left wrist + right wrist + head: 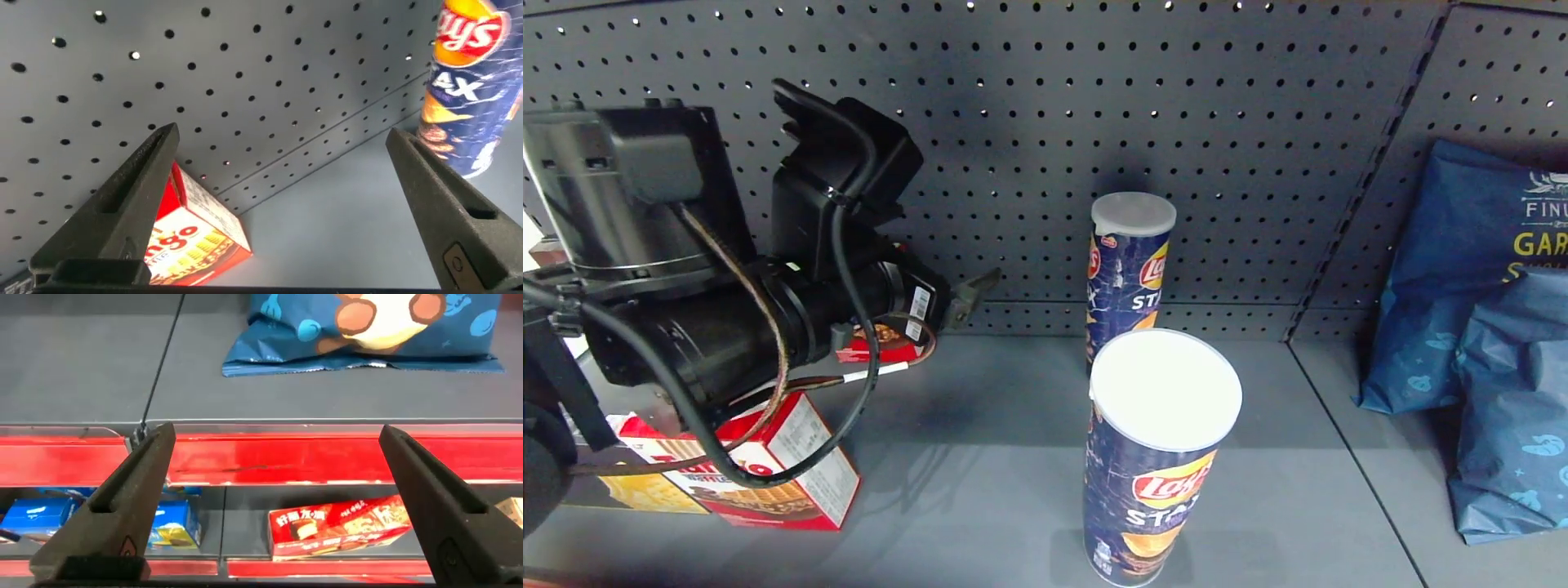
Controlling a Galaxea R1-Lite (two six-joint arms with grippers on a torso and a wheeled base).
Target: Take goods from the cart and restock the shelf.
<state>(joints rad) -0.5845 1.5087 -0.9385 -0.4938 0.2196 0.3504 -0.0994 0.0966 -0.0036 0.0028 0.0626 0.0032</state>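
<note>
My left gripper (282,135) is open over the grey shelf (980,425), pointing at the pegboard back wall, with nothing between its fingers. A small red snack box (196,241) stands by the back wall just past one finger; from the head it shows under the wrist (878,349). A larger red box (768,474) lies at the shelf's front left beneath the arm. Two dark blue chip cans stand mid-shelf, one at the back (1131,278) and one in front (1156,457). My right gripper (276,433) is open and empty, facing a red shelf edge strip (270,461).
Blue snack bags (1478,286) lean at the shelf's right, past a divider line. The right wrist view has a blue bag (368,331) on the upper shelf, and a red box (343,527) and a blue box (176,523) on the shelf below. Bare shelf lies between the red boxes and the cans.
</note>
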